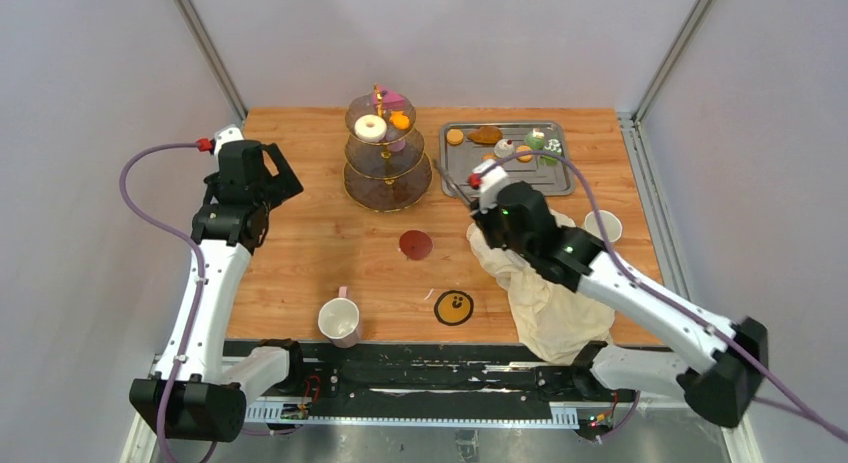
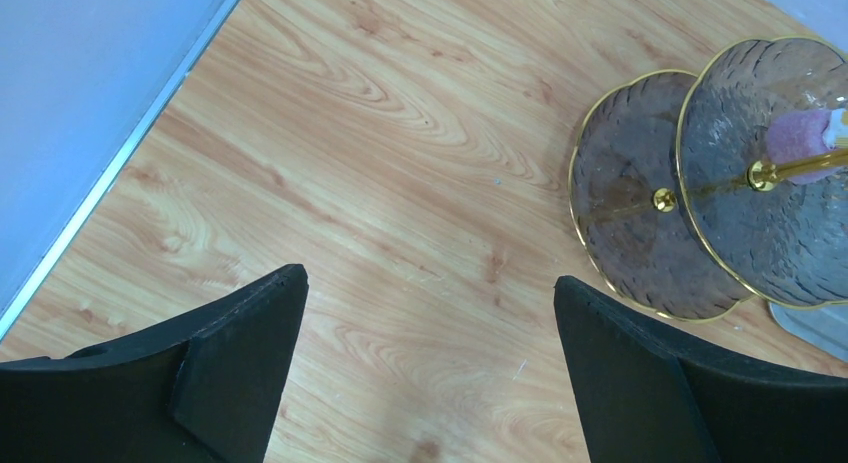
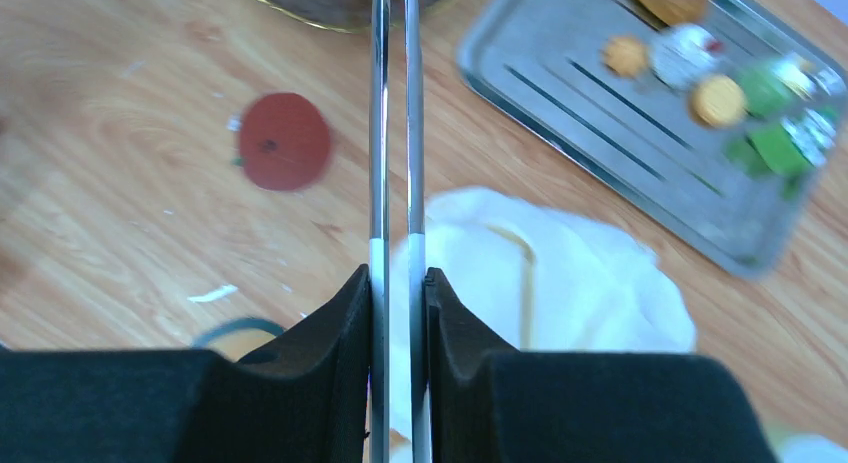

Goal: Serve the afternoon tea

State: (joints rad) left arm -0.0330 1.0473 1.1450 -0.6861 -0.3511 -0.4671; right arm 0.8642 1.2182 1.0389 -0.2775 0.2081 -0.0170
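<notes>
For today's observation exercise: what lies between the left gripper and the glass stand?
Nothing: bare wooden table separates left gripper from stand, per left wrist view.

Stand (image 1: 387, 193): one | mugs (image 1: 339, 321): two | coasters (image 1: 416, 245): two | steel tray (image 1: 470, 168): one | cloth (image 1: 550, 308): one | tongs (image 3: 380, 133): one pair | sweets (image 1: 370, 128) on stand: four seen | on tray: at least six
</notes>
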